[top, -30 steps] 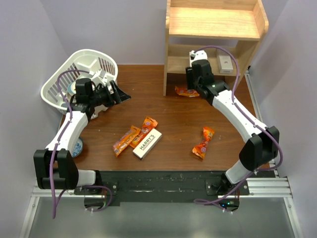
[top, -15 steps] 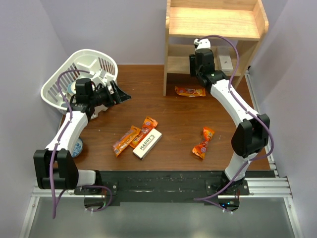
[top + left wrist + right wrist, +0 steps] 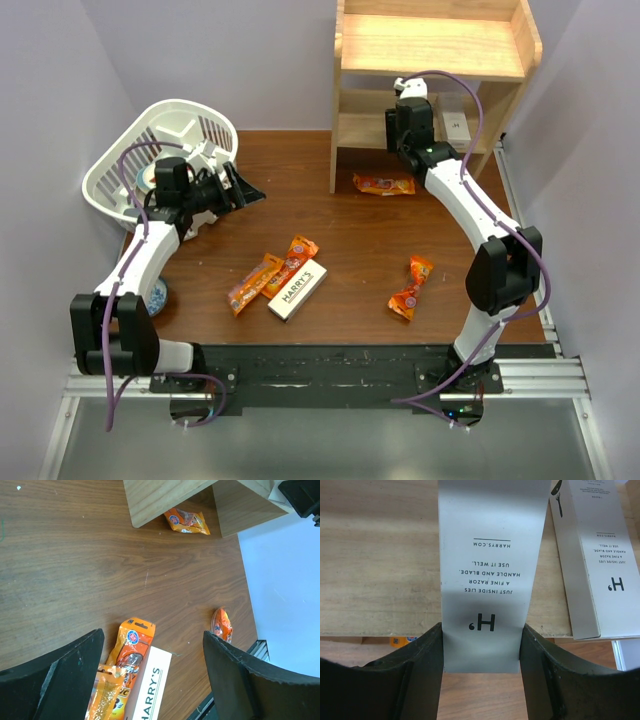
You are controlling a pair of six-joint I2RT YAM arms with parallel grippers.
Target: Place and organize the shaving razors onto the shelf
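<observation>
**Right arm deep in the shelf**

Right arm stretches long to the lower level, right claw pinching a razor box, second box lying just beside. Left arm bent by the basket, left claw spread wide; third box lies mid-counter.

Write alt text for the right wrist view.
The right gripper grips a white H'-marked razor box reaching over the wooden shelf board. A second razor box lies on that board at the picture's right.
</observation>
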